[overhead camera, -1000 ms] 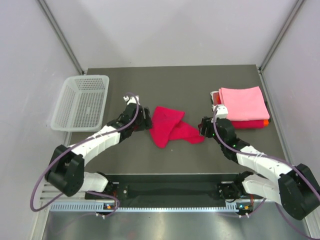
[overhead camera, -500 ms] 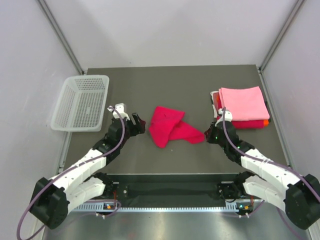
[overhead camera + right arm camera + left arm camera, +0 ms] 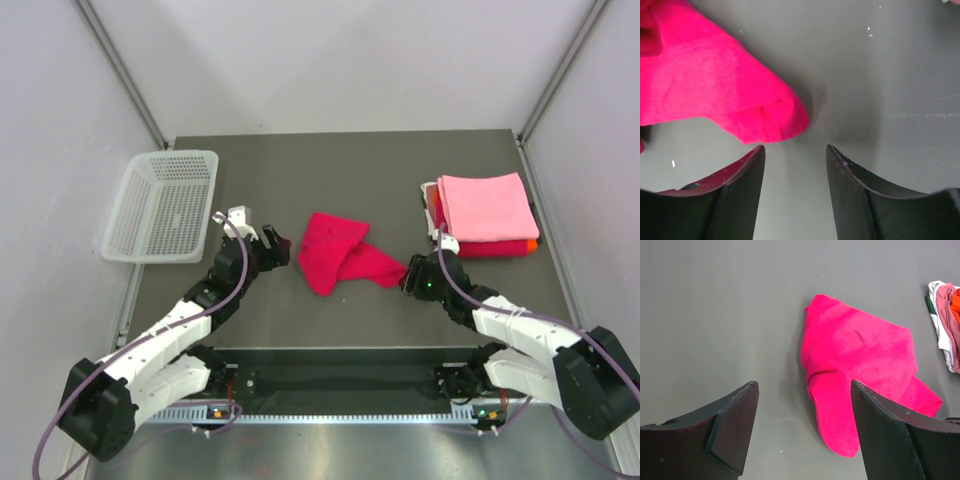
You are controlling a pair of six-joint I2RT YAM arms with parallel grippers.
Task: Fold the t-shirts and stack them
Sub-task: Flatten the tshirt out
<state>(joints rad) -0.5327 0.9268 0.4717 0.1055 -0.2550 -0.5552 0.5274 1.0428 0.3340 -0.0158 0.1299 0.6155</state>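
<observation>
Loose t-shirt (image 3: 345, 255) lay in the middle of the table (image 3: 340, 165). Basket (image 3: 163, 205) sat at left edge, folded stack (image 3: 482, 215) at right edge. Left gripper (image 3: 280, 250) was just left of loose t-shirt; right gripper (image 3: 405, 277) was by its right tip.

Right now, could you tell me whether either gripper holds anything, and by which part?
Nothing is held: the left gripper and right gripper are open, with the shirt lying loose ahead of both.
</observation>
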